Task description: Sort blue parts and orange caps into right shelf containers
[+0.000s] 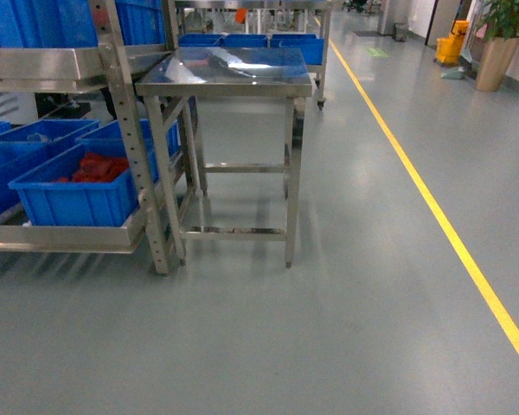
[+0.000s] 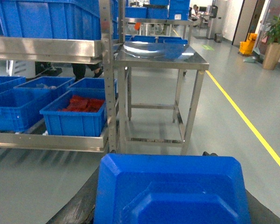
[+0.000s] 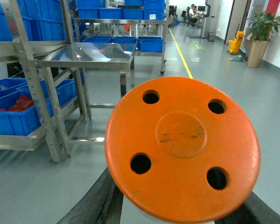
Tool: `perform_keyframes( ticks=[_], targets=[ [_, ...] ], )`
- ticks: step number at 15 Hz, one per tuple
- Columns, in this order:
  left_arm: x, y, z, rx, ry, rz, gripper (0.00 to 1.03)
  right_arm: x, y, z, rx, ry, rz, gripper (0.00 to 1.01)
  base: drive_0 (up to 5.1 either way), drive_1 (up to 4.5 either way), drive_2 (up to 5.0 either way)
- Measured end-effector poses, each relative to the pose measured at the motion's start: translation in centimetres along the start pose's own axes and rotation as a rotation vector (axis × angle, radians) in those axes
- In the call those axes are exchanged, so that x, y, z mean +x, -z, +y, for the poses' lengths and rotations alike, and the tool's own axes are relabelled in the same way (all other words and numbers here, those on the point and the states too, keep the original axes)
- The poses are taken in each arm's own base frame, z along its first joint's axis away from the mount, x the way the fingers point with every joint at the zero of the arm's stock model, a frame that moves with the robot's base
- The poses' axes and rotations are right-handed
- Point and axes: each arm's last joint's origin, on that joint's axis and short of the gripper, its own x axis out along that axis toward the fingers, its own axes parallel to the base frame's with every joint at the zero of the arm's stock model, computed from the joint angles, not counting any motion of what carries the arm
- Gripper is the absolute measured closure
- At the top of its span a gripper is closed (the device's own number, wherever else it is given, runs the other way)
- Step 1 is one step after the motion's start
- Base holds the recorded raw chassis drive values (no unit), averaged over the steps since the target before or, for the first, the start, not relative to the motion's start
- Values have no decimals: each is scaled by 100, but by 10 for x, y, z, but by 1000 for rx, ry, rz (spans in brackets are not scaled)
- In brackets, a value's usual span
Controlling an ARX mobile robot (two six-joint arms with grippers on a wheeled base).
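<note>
in the head view you're looking at a steel bench standing in the upper middle of the frame, its top bare and shiny, just right of a steel shelf rack that fills the left side. on the rack's lower shelf, at the left edge of the frame, sit several blue crates; the nearest crate holds a heap of red-orange pieces, too small here to make out singly. more blue crates show on the rack's upper shelf in the upper left corner, and others stand behind the bench at the top of the frame. a yellow floor line runs from the top middle down to the lower right. neither arm shows in this view.

in your left wrist view a blue part with a raised, angled face fills the bottom of the frame, right in front of the camera. dark arm parts edge it on both sides, but you cannot tell how the left gripper stands or whether it has hold of it.

in your right wrist view a round orange cap with four holes and a raised centre disc fills the lower middle of the frame. the right gripper is hidden behind it, so its opening cannot be told either. the rack and the crate of red-orange pieces lie at the left of both wrist views.
</note>
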Motion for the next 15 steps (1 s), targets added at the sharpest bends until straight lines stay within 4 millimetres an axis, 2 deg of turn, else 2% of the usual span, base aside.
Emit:
perform_keyframes(
  ticks=[15],
  targets=[
    [0,-1,0,0,0,-6,61,0,0,0,0,0,-3,58,-2,427,-431]
  ],
)
